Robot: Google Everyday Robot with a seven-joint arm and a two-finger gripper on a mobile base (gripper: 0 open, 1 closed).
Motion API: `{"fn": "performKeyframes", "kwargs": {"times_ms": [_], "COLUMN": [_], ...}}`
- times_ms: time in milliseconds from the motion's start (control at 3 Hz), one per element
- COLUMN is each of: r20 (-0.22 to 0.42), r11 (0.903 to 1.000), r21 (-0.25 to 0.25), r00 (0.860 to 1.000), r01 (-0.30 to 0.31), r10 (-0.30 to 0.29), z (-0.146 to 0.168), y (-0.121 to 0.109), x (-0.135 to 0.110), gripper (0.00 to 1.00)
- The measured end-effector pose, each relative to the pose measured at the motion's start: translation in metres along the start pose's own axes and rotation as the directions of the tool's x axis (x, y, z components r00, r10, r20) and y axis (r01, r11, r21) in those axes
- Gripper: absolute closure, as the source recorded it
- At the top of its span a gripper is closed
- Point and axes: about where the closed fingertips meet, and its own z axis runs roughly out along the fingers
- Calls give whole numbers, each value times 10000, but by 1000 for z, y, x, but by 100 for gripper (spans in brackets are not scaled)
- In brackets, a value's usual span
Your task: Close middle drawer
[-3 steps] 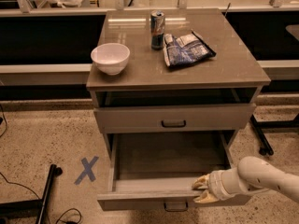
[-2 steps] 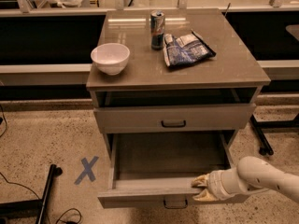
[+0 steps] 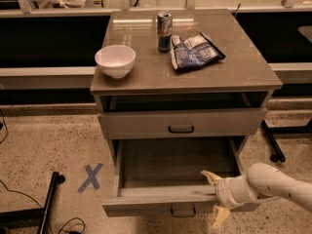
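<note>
The middle drawer is standing pulled well out, appearing empty, light and rigid, while the gripper is straddling its front's right end, 2 fingers spread wide (a flat push should suffice).

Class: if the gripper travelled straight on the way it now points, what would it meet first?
Probably the middle drawer: its front board lies between the fingers of the open gripper at the drawer's right end, though depth is unclear.
</note>
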Motion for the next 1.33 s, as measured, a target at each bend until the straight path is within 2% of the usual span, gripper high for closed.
{"fn": "performKeyframes", "kwargs": {"times_ms": [333,667,1000,1333], "r20": [286,840,801,498], "r11": [9997,9995,9985,9934], "r21": [201,330,112,-283], "r00": [9994,9965,9954,9924], "r01": [164,-5,-542,-1113], "r10": [-170,-23,531,1126], "z": [-18,-52,-61,-48], "y": [6,39,69,97], "x": [-6,2,26,53], "gripper": [19,28,29,48]}}
